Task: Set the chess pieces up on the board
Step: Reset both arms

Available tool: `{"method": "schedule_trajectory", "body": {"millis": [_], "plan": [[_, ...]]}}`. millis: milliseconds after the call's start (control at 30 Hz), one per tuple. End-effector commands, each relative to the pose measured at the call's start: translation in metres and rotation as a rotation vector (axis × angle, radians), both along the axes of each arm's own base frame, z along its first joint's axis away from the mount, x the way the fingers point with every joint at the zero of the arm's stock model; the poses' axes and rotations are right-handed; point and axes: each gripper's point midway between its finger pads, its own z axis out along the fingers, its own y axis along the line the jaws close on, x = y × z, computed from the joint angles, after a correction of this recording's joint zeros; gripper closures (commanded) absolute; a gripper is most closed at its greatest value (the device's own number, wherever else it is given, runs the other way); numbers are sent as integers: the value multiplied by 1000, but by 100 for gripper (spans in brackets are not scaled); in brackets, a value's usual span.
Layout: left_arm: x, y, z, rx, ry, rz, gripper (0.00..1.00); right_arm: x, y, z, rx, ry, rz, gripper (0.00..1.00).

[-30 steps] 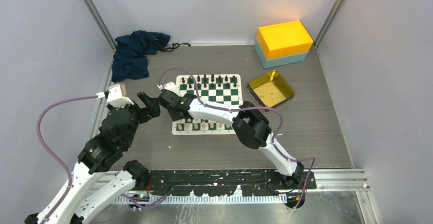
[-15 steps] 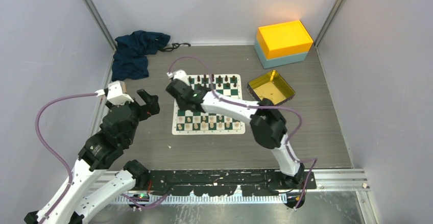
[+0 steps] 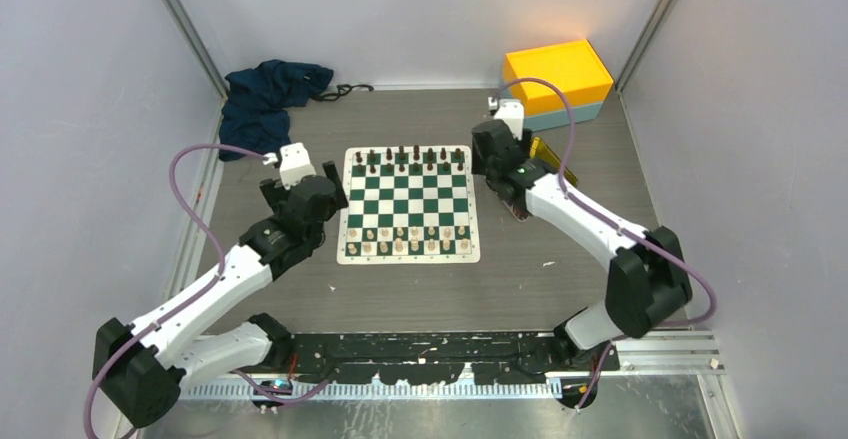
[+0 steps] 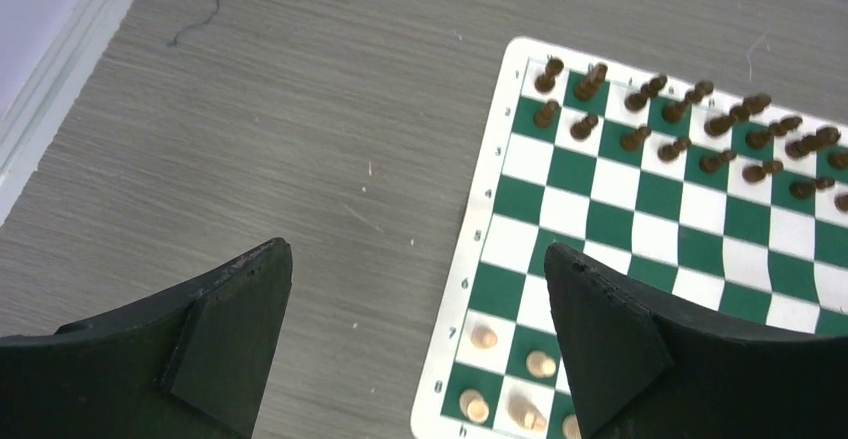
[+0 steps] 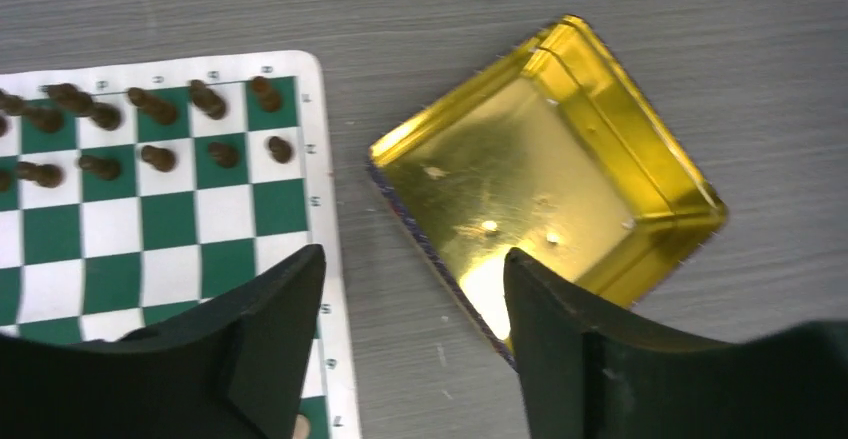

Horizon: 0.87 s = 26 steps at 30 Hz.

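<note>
The board (image 3: 410, 202) lies flat at the table's middle. The cream chess pieces (image 3: 405, 239) stand on its two near rows. My left gripper (image 3: 300, 183) hovers open and empty over the board's left edge. In the left wrist view (image 4: 415, 254) it straddles the board (image 4: 660, 194) edge, with cream pieces (image 4: 484, 337) near its right finger. My right gripper (image 3: 497, 159) is open and empty above the gap between the board's right edge and the gold tray (image 3: 552, 156). The right wrist view (image 5: 415, 259) shows the board (image 5: 180, 219) on the left.
Small black pieces (image 3: 410, 159) fill the board's two far rows. The gold tray (image 5: 640, 129) holds only specks. A yellow-and-teal box (image 3: 555, 84) stands at the back right and a dark blue cloth (image 3: 265, 99) at the back left. Enclosure walls stand on all sides.
My right arm has swung from the board's left side across to its right side, beside the gold tray. My left arm has stretched forward toward the board's left edge.
</note>
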Motion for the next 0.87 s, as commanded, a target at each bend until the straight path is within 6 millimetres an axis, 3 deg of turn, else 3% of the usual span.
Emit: {"method": "schedule_trajectory", "body": {"millis": [0, 100, 167, 367, 600, 833], "plan": [[26, 7, 41, -20, -192, 123, 2, -5, -40, 33, 12, -157, -111, 22], [35, 15, 36, 26, -190, 155, 0, -16, -59, 29, 3, -193, -181, 4], [40, 22, 27, 42, -180, 176, 0, -20, -64, 22, 2, -190, -203, 0], [54, 34, 1, 81, -170, 187, 0, -27, -76, 1, -30, -164, -263, 0], [61, 29, -29, 114, -149, 151, 0, -32, -76, -2, -8, -182, -259, 0], [61, 31, -37, 130, -141, 152, 0, -33, -77, -5, -7, -182, -256, 0]]}}
